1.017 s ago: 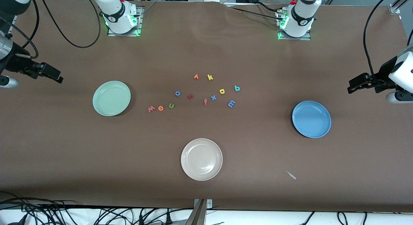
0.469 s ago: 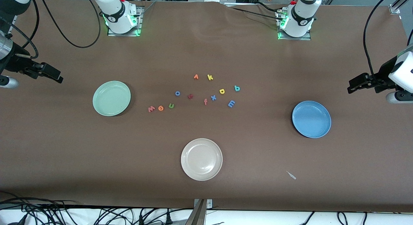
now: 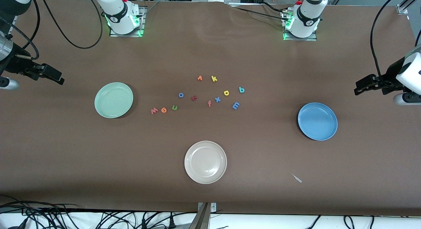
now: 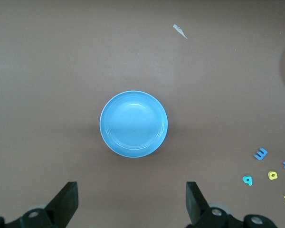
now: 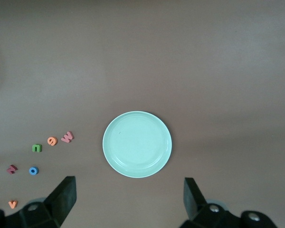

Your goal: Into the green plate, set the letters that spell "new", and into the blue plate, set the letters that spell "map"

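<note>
Letters spelling "new" [image 3: 163, 109] and "map" [image 3: 235, 105] lie mid-surface, green plate [image 3: 113, 100] and blue plate [image 3: 317, 121] bare; left hand [image 3: 361, 86] and right hand [image 3: 52, 75] wait released at the ends, first pick pending

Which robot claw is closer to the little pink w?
The right claw. It hangs open at the right arm's end of the table, just past the green plate from the pink w. The left claw waits open past the blue plate, much farther away.

The brown paper-covered table [image 3: 210, 196] carries three round plastic plates, small coloured foam letters and a tiny white scrap [image 3: 297, 178].
</note>
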Tool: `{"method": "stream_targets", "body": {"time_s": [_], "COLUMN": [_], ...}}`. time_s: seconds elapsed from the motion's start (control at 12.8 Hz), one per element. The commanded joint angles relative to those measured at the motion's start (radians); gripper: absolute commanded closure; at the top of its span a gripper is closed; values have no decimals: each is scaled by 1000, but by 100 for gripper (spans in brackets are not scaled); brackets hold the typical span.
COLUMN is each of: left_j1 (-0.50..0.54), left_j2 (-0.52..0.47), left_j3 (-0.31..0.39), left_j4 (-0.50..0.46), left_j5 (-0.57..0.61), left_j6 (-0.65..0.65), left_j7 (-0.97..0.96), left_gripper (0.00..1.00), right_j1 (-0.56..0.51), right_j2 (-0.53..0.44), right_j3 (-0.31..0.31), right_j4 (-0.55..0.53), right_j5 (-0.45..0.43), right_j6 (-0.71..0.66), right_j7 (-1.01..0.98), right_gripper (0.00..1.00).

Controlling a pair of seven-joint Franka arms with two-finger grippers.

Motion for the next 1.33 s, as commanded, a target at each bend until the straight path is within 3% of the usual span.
{"method": "stream_targets", "body": {"time_s": [0.0,0.63,0.94,1.1,1.25], "left_j1": [0,-1,-1,-11,-24], "left_j2": [-10,-8,9,15,39], "left_j3": [2,2,2,2,0], "left_j4": [-14,-14,-7,0,6], "left_j5": [-16,-16,-16,-15,-22], "left_j6": [12,12,12,12,12], "left_j7": [20,20,18,18,18], "left_gripper": [0,0,0,0,0], "right_j1": [-4,-4,16,51,131], "right_j2": [0,0,12,39,131], "right_j3": [2,2,17,19,17], "right_j4": [6,4,1,-5,-5], "right_j5": [8,8,6,5,-13], "right_j6": [-12,-12,14,49,82], "right_j7": [6,8,121,231,319], "right_gripper": [0,0,0,0,0]}}
